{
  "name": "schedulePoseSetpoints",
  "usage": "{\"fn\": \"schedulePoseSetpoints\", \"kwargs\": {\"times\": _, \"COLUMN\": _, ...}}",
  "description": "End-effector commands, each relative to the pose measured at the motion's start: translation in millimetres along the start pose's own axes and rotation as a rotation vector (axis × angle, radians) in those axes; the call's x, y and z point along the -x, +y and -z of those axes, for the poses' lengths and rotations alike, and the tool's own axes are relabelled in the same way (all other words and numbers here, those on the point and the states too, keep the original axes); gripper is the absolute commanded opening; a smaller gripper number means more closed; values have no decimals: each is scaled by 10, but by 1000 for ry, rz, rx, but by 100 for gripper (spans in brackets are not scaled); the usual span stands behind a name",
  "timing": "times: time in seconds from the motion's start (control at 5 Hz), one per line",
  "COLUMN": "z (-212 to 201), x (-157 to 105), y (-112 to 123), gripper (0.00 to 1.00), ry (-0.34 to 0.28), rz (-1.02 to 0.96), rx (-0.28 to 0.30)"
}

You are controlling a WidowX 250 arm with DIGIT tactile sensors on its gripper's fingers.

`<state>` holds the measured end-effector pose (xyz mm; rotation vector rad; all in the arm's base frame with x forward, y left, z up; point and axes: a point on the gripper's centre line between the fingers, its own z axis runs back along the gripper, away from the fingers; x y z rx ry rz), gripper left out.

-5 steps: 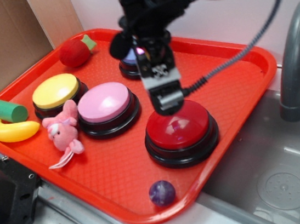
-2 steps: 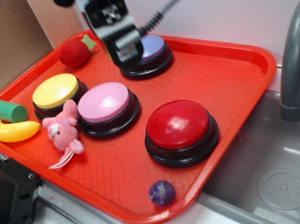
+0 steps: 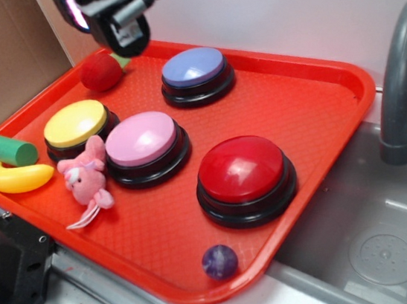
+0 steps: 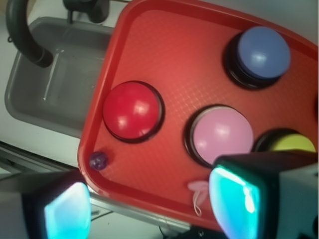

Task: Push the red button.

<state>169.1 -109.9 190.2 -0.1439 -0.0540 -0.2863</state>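
Red button (image 3: 244,170): glossy dark-red dome on black base, on orange tray (image 3: 318,107) toward its sink-side edge, just beside pink button (image 3: 142,139); untouched, nothing on it. Pincer (image 3: 125,29): raised above tray's far corner, near plush strawberry (image 3: 101,72), well apart from red button; fingers (image 4: 234,196) spread wide in wrist view, holding nothing.

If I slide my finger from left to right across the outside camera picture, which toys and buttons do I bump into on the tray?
Green cylinder → yellow button → pink button → purple ball → red button, then the faucet past the red tray.
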Motion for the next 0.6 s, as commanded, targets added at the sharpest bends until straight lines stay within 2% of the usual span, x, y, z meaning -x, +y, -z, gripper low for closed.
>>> {"fn": "schedulePoseSetpoints", "kwargs": {"times": 0.0, "z": -257, "x": 169, "y": -28, "gripper": 100, "ry": -32, "rz": -179, "rx": 4}}
{"fn": "schedulePoseSetpoints", "kwargs": {"times": 0.4, "z": -470, "x": 231, "y": 17, "gripper": 100, "ry": -59, "rz": -239, "rx": -58}}
